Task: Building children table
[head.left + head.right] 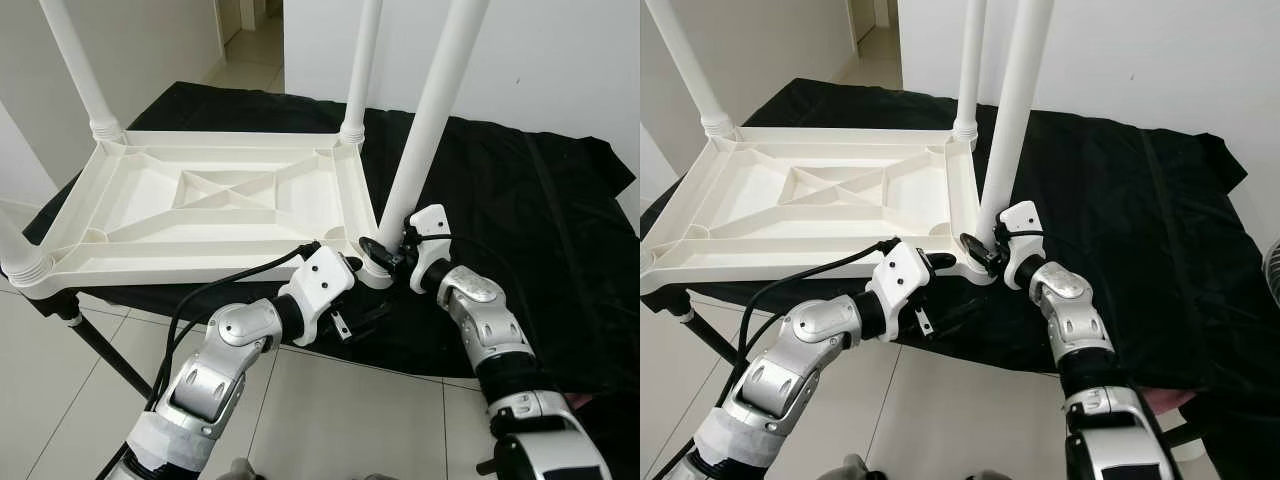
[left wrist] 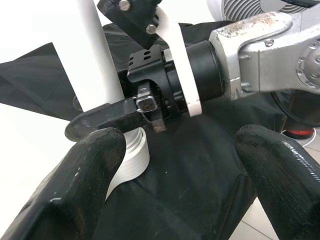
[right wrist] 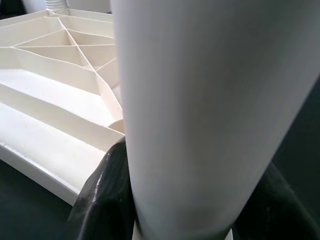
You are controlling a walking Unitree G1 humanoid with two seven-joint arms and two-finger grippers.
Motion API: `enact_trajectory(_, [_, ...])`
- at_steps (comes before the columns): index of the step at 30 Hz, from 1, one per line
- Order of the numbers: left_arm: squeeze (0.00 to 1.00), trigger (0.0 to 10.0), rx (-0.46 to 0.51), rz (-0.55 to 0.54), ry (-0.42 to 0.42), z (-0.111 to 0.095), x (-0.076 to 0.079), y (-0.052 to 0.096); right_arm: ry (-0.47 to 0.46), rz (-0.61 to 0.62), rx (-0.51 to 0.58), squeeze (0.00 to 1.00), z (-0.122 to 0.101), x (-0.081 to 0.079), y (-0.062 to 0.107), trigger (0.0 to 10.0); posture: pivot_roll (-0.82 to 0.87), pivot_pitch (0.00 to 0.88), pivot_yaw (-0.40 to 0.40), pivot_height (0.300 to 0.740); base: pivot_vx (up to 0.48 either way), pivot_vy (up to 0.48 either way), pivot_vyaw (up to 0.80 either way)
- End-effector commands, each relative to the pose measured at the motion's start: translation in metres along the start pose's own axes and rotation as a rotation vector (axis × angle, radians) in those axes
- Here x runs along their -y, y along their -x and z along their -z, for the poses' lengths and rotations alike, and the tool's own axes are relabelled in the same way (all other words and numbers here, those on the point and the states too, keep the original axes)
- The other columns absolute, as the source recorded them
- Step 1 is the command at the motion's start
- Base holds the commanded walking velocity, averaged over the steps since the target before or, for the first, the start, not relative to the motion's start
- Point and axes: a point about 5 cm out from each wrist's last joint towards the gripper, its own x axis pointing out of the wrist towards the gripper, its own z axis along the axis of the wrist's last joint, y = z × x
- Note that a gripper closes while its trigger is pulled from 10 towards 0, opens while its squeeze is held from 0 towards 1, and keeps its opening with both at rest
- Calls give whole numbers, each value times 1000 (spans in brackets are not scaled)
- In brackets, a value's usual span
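Right tool [image 1: 385, 250] clenches white leg [image 1: 432, 110] in the upturned tabletop's [image 1: 200, 205] corner socket; left tool [image 1: 352, 310] spread, released.

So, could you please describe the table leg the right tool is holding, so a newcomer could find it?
On the black cloth lies an upside-down white tabletop with legs pointing up. The leg stands at its near right corner, and alone has the right tool clamped around its base.

1 upturned white tabletop [image 1: 210, 200], 4 white legs [image 1: 432, 110] on it, 1 black cloth [image 1: 520, 210], 2 claws.
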Motion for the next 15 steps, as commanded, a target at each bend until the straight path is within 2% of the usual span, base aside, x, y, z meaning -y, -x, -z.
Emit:
enact_trajectory(1, [0, 10000, -11, -43, -1, 2, -1, 1, -41, 120, -24, 0, 7, -5, 4, 10000, -53, 29, 1, 740, 0, 0, 0])
enact_trajectory(6, [0, 10000, -10, -42, 0, 2, -1, 1, -56, 228, -25, 0, 10, -14, 7, 10000, -56, 31, 5, 740, 0, 0, 0])
enact_trajectory(9, [0, 10000, -10, -40, 2, 2, 0, 1, -89, 371, -36, 0, 14, -33, 10, 10000, -54, 34, 4, 740, 0, 0, 0])
enact_trajectory(10, [0, 10000, -10, -40, 2, 2, 0, 1, -89, 371, -36, 0, 14, -33, 10, 10000, -54, 34, 4, 740, 0, 0, 0])
enact_trajectory(11, [0, 10000, -11, -40, 1, 2, 0, 1, -112, 415, -46, 0, 14, -44, 10, 10000, -54, 37, 5, 740, 0, 0, 0])
enact_trajectory(15, [0, 10000, -11, -42, 4, 2, 0, 2, -94, 422, -39, 0, 9, -54, 9, 10000, -48, 38, 5, 740, 0, 0, 0])
